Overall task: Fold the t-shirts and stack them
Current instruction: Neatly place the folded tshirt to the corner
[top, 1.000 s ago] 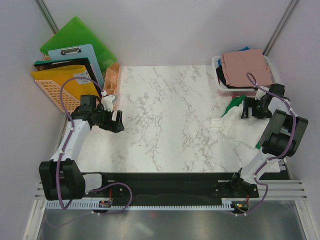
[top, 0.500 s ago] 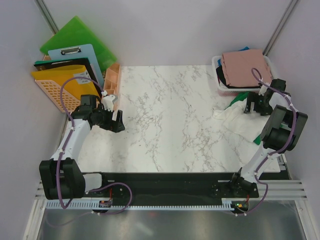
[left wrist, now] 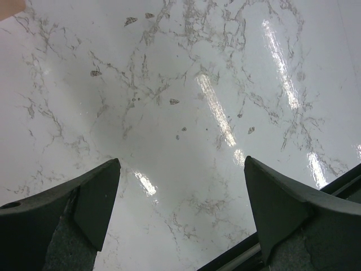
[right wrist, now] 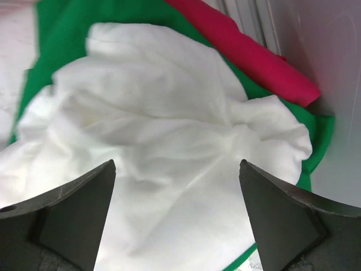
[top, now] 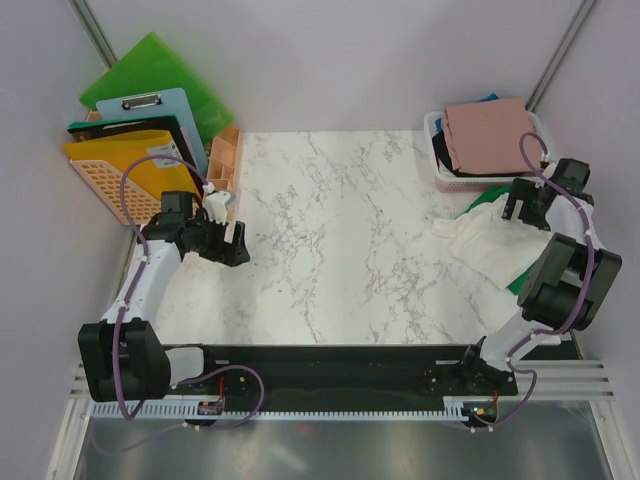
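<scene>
The right gripper (top: pixel 524 202), jaws spread wide and holding nothing, hangs over the crumpled white t-shirt (right wrist: pixel 158 130) by the worktop's (top: pixel 330 230) right edge. Since a second ago it has drawn away toward the far right corner, and the white cloth has shifted with it. The left gripper (top: pixel 232 243), also wide open and empty, has stayed near the left edge over bare marble.

A green t-shirt (right wrist: pixel 62 34) lies under the white one, a red t-shirt (right wrist: pixel 242 51) beside it. A pink t-shirt (top: pixel 490 135) tops the white basket (top: pixel 432 125) in the far right corner. Pale walls enclose the worktop.
</scene>
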{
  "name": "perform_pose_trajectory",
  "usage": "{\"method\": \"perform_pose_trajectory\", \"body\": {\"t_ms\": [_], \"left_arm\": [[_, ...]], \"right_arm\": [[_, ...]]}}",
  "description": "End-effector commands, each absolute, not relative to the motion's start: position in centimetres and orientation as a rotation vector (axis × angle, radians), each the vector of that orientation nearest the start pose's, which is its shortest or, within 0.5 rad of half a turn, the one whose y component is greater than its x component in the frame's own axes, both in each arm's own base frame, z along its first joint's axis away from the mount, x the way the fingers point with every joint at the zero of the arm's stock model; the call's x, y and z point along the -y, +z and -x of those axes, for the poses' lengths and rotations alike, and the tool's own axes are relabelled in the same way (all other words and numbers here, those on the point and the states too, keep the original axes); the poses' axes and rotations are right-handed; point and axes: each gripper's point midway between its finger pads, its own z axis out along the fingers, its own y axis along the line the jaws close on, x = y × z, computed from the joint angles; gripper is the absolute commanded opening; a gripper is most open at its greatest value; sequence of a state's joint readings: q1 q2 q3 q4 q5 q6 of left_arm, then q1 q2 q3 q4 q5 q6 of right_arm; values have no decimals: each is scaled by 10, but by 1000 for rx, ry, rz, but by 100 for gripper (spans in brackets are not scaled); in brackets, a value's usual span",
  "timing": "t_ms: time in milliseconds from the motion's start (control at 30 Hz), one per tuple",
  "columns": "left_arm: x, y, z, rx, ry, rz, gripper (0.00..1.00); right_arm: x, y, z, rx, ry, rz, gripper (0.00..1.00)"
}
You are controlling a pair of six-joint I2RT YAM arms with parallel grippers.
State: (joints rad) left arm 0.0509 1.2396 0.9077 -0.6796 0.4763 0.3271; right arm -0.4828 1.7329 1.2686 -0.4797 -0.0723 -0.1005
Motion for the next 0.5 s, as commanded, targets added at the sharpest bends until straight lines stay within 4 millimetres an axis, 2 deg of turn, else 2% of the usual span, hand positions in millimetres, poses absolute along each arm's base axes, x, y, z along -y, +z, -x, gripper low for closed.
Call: {"method": "perform_pose_trajectory", "body": {"t_ms": [0,33,67,100,133,167,233,300,367,400,433,467], "left_arm": [[58,127,-287,-2363,-470,-528,98],[58,125,-285,-2364,-468,-531,98],[57,125,-286,-2363,-463,-528,98],[57,124,-286,-2368,-462,-528,98],[54,124,-288,-2373,-444,-522,97],[53,124,-289,-2375,-431,-512,97],[45,127,-295,-2373,-364,-472,97],[35,141,-301,-2339,-288,-408,95],[12,171,-320,-2251,-107,-327,95],[0,190,-327,-2190,-18,-287,95],[-14,224,-333,-2095,86,-233,96],[-45,255,-340,-2005,275,-128,98]], "right_arm": [[168,187,-393,-2219,-43,-374,98],[163,215,-395,-2159,-24,-349,98],[154,257,-394,-2068,0,-328,98],[152,311,-396,-1971,-17,-296,98],[148,344,-393,-1910,-26,-267,98],[139,405,-386,-1783,-24,-245,98],[129,445,-375,-1707,-5,-234,98],[113,474,-365,-1658,56,-228,98],[105,472,-369,-1679,119,-240,98],[100,455,-370,-1752,152,-265,98],[99,444,-374,-1799,167,-273,98],[103,427,-385,-1856,178,-301,98]]}}
